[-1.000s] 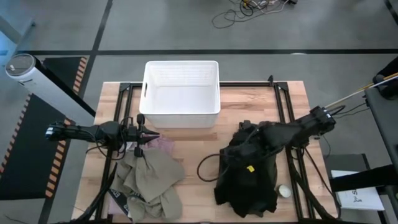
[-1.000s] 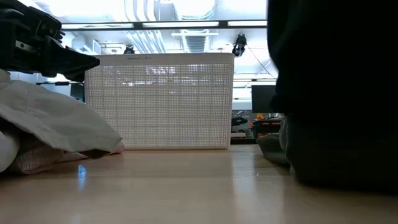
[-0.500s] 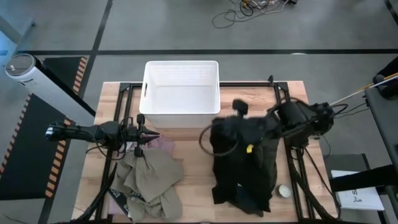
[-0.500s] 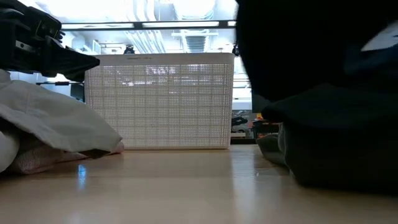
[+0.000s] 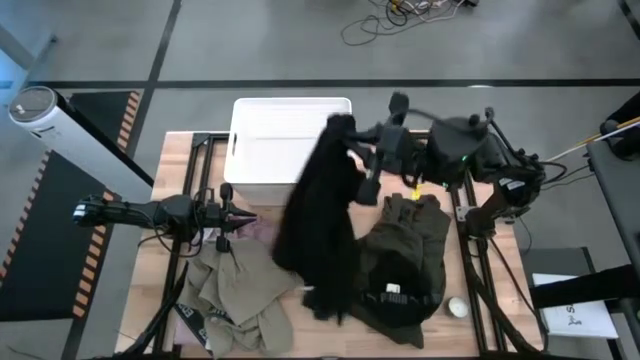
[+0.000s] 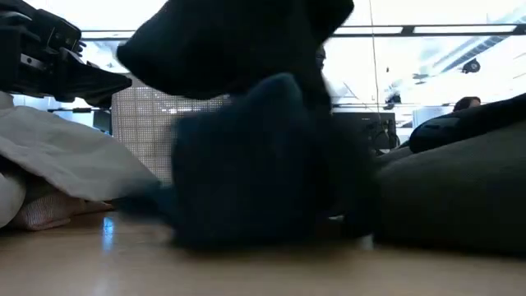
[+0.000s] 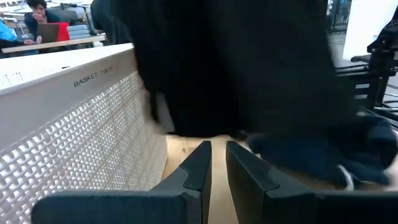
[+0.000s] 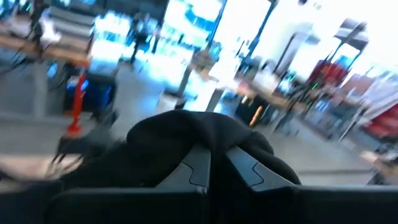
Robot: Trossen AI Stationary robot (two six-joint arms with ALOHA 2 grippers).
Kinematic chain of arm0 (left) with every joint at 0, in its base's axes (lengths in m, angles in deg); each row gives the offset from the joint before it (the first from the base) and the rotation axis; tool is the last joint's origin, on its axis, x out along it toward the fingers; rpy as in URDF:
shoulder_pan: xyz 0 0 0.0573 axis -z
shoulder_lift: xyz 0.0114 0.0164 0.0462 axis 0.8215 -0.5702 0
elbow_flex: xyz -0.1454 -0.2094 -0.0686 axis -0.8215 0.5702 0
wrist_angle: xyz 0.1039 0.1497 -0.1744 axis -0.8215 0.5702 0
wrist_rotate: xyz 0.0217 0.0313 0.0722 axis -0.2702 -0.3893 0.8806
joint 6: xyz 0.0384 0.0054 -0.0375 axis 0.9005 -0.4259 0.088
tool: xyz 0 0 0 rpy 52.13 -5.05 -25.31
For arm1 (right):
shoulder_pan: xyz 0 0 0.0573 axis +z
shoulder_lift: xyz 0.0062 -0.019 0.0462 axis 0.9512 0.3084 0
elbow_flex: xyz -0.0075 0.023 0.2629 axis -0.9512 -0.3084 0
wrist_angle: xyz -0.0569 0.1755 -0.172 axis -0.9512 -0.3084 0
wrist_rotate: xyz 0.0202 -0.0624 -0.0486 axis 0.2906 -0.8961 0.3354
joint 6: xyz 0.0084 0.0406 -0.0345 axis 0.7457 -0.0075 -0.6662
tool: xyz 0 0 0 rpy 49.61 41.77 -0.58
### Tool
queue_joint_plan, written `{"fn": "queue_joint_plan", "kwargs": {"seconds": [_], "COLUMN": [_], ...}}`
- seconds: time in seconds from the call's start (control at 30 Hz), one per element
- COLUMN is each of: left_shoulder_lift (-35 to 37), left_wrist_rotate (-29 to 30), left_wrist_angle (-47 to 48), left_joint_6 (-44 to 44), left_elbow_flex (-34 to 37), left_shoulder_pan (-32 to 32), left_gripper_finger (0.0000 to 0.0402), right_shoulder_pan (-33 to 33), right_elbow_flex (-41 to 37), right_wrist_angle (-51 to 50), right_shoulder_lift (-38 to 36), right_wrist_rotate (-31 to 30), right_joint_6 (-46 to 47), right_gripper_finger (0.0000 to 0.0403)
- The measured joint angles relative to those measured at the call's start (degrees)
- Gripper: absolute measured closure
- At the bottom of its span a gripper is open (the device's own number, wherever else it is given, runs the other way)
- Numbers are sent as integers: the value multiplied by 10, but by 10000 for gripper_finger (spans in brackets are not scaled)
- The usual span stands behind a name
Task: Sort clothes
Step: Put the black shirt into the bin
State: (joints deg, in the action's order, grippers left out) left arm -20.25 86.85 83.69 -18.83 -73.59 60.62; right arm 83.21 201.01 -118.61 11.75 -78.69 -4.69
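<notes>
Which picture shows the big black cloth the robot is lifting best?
The high view: the black cloth hangs whole from the right gripper, over the table in front of the white bin. The low and wrist views show only dark, blurry parts of it.

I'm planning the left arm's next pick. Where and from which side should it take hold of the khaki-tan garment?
Grip the khaki-tan garment at its raised, bunched upper edge, nearest the left tool. Come from above, pinching a fold: the cloth lies crumpled and flat on the table, with no stiff edge. The pink shirt beside it likely risks being caught too.
</notes>
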Motion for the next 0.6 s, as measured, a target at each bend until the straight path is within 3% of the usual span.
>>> {"fn": "queue_joint_plan", "kwargs": {"seconds": [0.37, 0.6], "left_shoulder_lift": [-1, -1], "left_wrist_rotate": [0, 0], "left_wrist_angle": [0, 0], "left_joint_6": [0, 0], "left_elbow_flex": [0, 0], "left_shoulder_pan": [0, 0], "left_gripper_finger": [365, 365], "right_shoulder_pan": [-51, -95], "right_elbow_flex": [0, 0], "right_wrist_angle": [277, 383], "right_shoulder_lift": [18, 24], "right_wrist_rotate": [31, 81], "right_joint_6": [-157, -177], "right_gripper_finger": [403, 403]}}
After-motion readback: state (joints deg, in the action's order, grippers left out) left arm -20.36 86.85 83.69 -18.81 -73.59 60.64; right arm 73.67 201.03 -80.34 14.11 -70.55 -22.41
